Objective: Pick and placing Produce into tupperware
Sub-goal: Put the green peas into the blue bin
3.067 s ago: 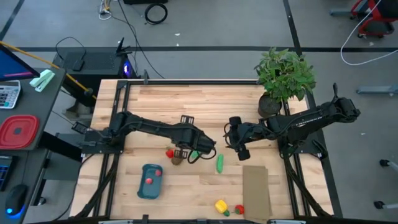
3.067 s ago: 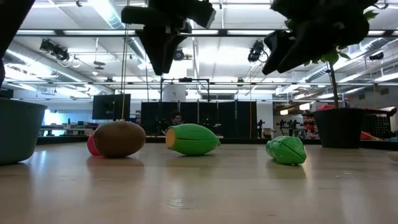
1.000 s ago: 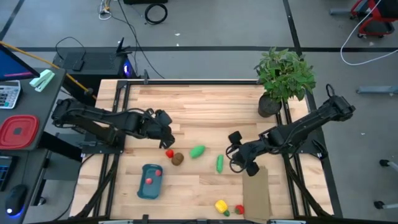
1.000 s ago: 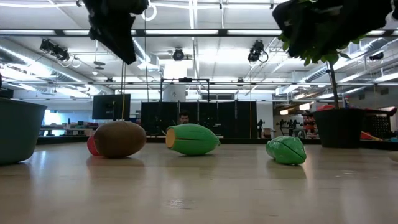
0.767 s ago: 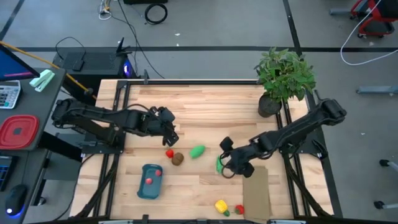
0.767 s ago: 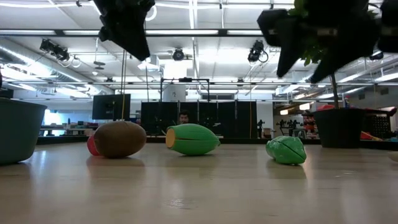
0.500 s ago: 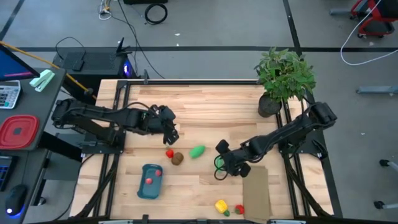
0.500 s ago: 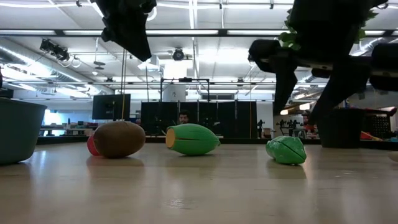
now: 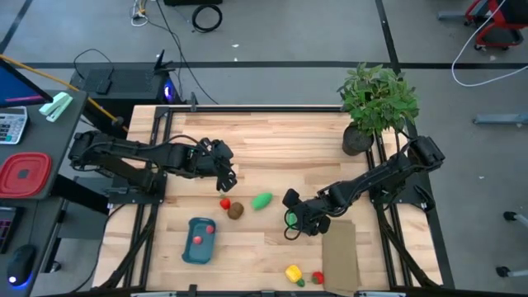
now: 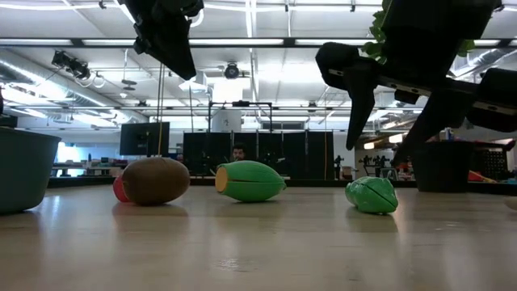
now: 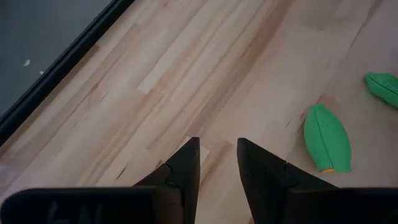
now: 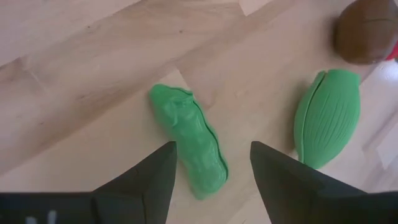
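Right jaws (image 12: 208, 163) are hanging spread open directly over the bumpy green pod (image 12: 189, 144), one finger on each side of it, not touching it yet; in the low view the two dark fingers (image 10: 358, 97) are sitting above the pod (image 10: 371, 195) with a clear gap under them. The ribbed green piece (image 12: 328, 116) is lying just beyond the right jaws, and the brown round piece (image 12: 364, 30) farther past it, with a sliver of red beside that.

Left jaws (image 11: 217, 163) are hovering over bare tabletop (image 11: 205, 74), slightly parted and holding nothing. The ribbed green piece (image 11: 326, 137) is lying ahead of them and off to one side, well apart.

From the high view: the teal tupperware (image 9: 199, 240) is sitting well away from both jaws, near the front edge of the tabletop, with two red pieces (image 9: 199, 239) inside it. The yellow piece (image 9: 293, 273) and a small red one (image 9: 318, 278) are lying by the cardboard sheet (image 9: 340, 255), on the near side of the right jaws (image 9: 292, 220).
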You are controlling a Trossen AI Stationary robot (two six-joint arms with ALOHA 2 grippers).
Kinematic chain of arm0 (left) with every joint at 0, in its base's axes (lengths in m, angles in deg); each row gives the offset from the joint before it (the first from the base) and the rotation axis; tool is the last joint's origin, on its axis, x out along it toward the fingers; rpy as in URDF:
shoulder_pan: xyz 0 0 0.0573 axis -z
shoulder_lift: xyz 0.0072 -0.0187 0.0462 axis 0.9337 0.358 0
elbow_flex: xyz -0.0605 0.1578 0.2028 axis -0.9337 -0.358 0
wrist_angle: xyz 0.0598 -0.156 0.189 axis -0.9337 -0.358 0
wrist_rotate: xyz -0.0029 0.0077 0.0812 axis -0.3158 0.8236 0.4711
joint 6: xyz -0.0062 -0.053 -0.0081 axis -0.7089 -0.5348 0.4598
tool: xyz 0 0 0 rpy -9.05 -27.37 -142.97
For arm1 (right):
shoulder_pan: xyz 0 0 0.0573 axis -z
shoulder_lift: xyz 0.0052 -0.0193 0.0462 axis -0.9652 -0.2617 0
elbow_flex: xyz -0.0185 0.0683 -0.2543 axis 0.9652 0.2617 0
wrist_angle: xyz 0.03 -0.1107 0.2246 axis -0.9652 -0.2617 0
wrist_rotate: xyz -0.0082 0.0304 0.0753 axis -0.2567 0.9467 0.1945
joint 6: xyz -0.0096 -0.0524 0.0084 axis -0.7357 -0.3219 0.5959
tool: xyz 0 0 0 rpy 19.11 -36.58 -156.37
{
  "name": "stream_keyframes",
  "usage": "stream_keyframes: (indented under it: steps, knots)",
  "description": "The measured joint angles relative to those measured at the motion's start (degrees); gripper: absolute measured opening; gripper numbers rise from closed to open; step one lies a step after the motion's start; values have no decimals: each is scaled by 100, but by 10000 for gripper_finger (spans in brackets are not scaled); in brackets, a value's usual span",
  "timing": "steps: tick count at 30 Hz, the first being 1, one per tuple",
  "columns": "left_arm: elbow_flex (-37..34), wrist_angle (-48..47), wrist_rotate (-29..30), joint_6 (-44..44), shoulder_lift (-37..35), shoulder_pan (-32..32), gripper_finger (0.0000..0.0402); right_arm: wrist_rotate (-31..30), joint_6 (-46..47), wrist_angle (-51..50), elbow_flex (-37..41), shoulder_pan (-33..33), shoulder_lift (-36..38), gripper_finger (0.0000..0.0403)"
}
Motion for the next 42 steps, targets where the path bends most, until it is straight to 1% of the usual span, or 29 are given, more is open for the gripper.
stream_keyframes:
  steps: [4,11,16,24,30,42]
  knots:
    - [0,0,0,2,1,0,112,43,-124,14,0,2,0,215]
    - [0,4,0,123,2,0,110,142,-834,142,-4,0,-288,215]
    - [2,9,-1,176,2,0,111,-178,-1356,201,-4,0,-512,215]
    - [4,4,0,215,2,0,111,-178,-1378,418,-4,2,-542,215]
    - [3,13,-2,212,4,0,110,151,-1235,476,-7,105,-708,215]
    - [4,19,-11,291,4,7,105,375,-1063,648,-11,357,-824,211]
